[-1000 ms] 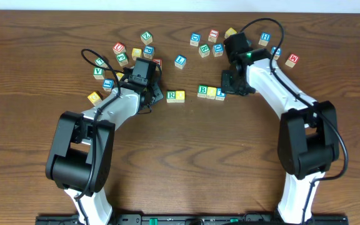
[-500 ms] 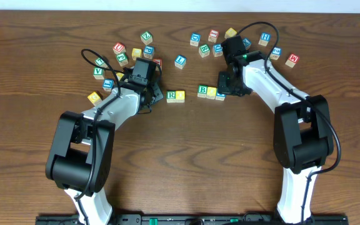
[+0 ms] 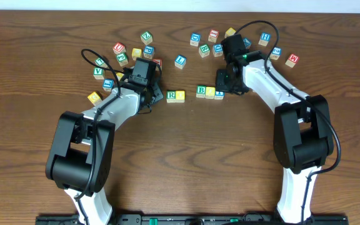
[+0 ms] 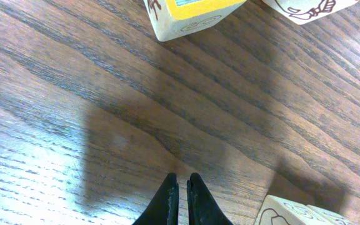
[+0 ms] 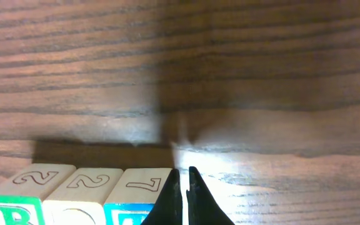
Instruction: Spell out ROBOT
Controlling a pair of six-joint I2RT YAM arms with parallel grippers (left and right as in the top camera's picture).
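I'm holding the right fingers [image 5: 172, 200] pinched shut and empty against the blue block [image 5: 142, 185] lined up with the B block [image 3: 202, 91], probably to shove that line toward the R block [image 3: 175, 95], which is sitting apart on the counter [image 3: 186, 156]. I'm parking the left fingers [image 4: 167, 200] shut near it, with spare blocks [image 3: 180, 60] lying beyond.

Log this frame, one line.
left gripper shut, empty | right gripper shut, beside blue block | row: B block, yellow block, blue block | R block apart, left
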